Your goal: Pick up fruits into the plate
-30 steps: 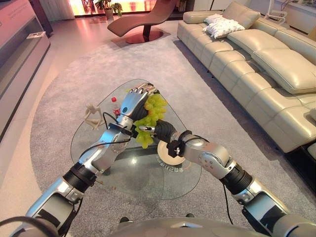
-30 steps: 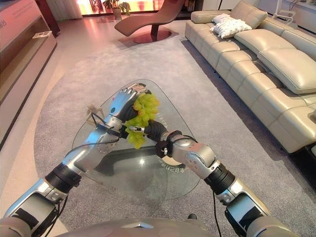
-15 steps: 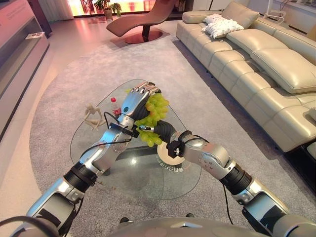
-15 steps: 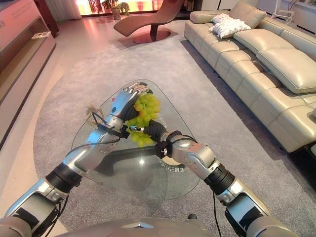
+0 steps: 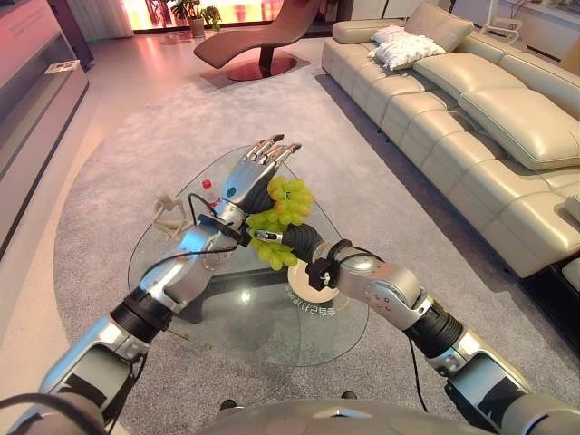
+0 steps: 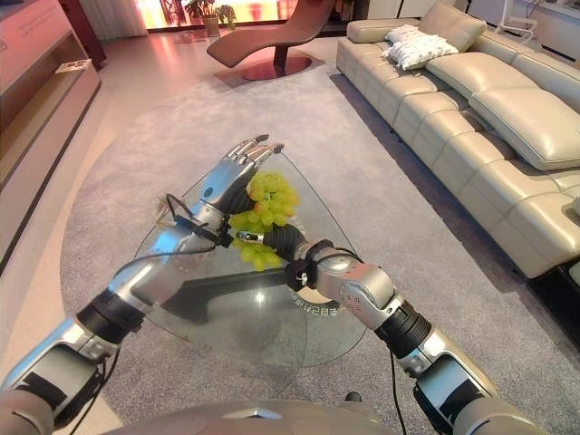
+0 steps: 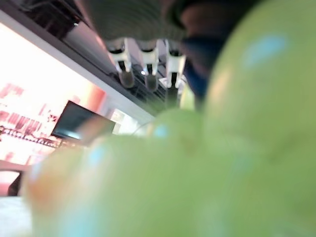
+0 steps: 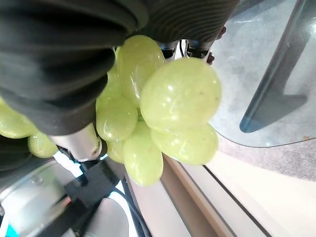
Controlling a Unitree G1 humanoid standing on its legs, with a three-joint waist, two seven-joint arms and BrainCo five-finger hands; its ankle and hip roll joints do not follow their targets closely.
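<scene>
Hanging mid-frame over your glass tabletop (image 5: 227,317), grape bunch (image 5: 283,217) running upper right to lower left, right hand (image 5: 294,240) clenched round it, left hand (image 5: 249,177) flat, fingers released, plate (image 5: 308,288) below.

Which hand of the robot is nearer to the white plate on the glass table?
The right hand. Its wrist lies just above the plate while it holds the grapes; the left hand, fingers straight, is farther beyond.

A bunch of green grapes (image 5: 283,217) hangs above the glass table, lifted clear of it, its round pale green berries clustered tightly with a few trailing down at the near end. The plate (image 5: 304,292), white and round with a plain rim, lies flat on the glass just nearer and right of the bunch.
</scene>
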